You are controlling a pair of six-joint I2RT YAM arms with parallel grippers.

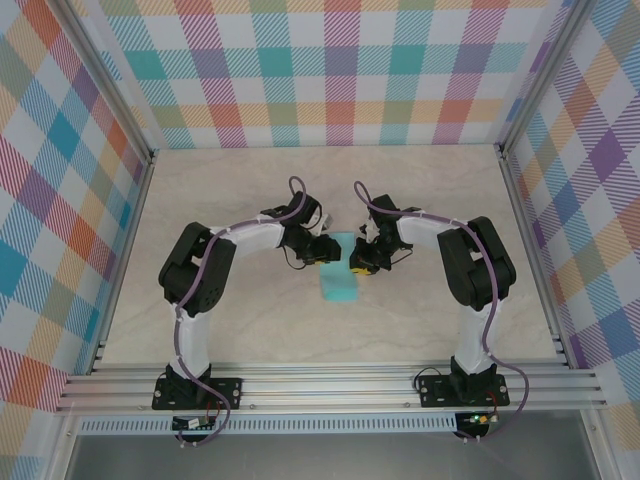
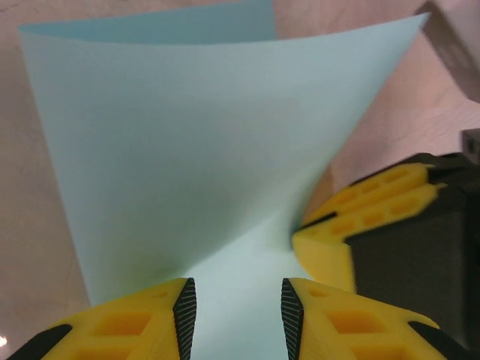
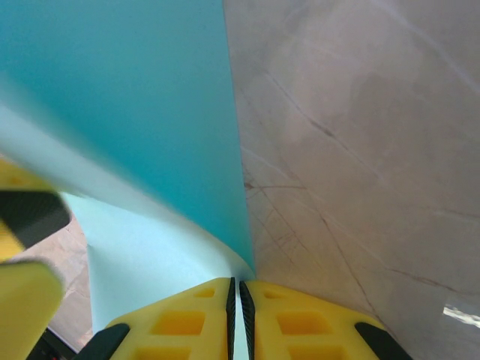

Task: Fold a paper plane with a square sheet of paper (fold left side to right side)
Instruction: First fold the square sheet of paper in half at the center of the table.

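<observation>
sheet: the square sheet of paper (image 1: 340, 285) lies mid-table, between the two grippers. Its near part is flat on the table (image 1: 240, 330); the part by the grippers is lifted and curling over.
right gripper: the right gripper (image 3: 238, 291) has its pads pressed together on the sheet's edge, a thin pinch right at the rim. We read this as gripping the free flap so it can be carried across.
left gripper: the left gripper (image 2: 238, 304) has its jaws apart, with paper showing in the gap. We can't tell if the pads touch it. Likely it is moving low to grip the sheet while the other gripper stays still.
curl: from the left wrist, the flap arches in a smooth bow with no crease set yet.
step: we judge this is mid-fold, the halves not yet laid together.
next: bring the pinched edge down onto the opposite edge, then press the bend flat.
risk: the paper is thin and floppy, so the edges could land skewed or the sheet could slide on the smooth table.
</observation>
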